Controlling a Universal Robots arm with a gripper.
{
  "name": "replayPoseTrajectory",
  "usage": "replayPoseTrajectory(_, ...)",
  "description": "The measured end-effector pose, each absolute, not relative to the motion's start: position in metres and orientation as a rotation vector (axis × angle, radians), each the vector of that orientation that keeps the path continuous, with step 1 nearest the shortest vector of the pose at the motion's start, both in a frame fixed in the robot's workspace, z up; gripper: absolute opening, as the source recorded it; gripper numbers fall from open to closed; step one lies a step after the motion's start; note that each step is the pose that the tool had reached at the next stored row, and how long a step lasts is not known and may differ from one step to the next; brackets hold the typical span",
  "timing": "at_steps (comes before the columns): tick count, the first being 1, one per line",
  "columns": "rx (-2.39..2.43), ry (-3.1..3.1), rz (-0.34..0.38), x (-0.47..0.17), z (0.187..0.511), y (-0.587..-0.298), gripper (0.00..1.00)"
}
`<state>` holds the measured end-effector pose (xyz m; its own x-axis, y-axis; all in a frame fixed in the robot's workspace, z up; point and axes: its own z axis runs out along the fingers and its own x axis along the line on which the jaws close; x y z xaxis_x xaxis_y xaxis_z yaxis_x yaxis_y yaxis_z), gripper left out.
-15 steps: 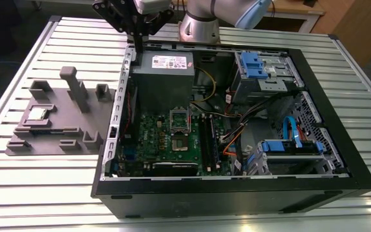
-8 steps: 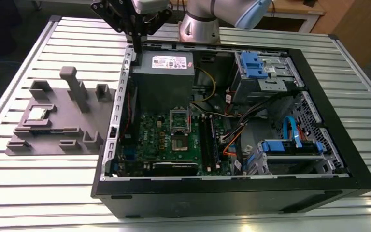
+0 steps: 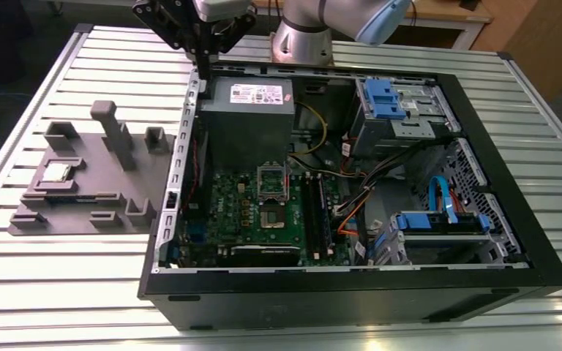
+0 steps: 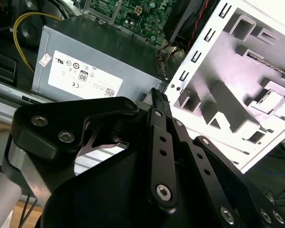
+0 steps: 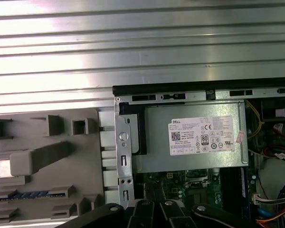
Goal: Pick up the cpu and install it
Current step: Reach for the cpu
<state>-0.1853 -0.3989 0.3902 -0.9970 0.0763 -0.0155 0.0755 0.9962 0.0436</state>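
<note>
The cpu [image 3: 58, 172] is a small silvery square lying in a recess of the grey plastic fixture [image 3: 96, 197], on the exterior view's left of the open computer case. In the first wrist view the cpu [image 5: 4, 167] is partly hidden behind a grey block. My gripper [image 3: 203, 75] hangs over the case's side wall beside the power supply [image 3: 246, 110], well away from the cpu. Its black fingers meet at the tip in the second wrist view, so the gripper [image 4: 157, 94] is shut with nothing in it. The metal socket frame [image 3: 273, 196] sits on the green motherboard.
The open black case [image 3: 515, 241] holds the motherboard [image 3: 232, 212], blue drive brackets [image 3: 383, 99], and orange, blue and yellow cables. Upright grey posts [image 3: 115, 131] rise from the fixture. Everything stands on a ribbed metal table [image 3: 66, 292].
</note>
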Motion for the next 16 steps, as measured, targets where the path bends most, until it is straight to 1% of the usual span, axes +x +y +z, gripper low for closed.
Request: replayPoseTrajectory(16, 0.119, 3.125, 0.067, -0.197, 0.390, -0.399, 0.10)
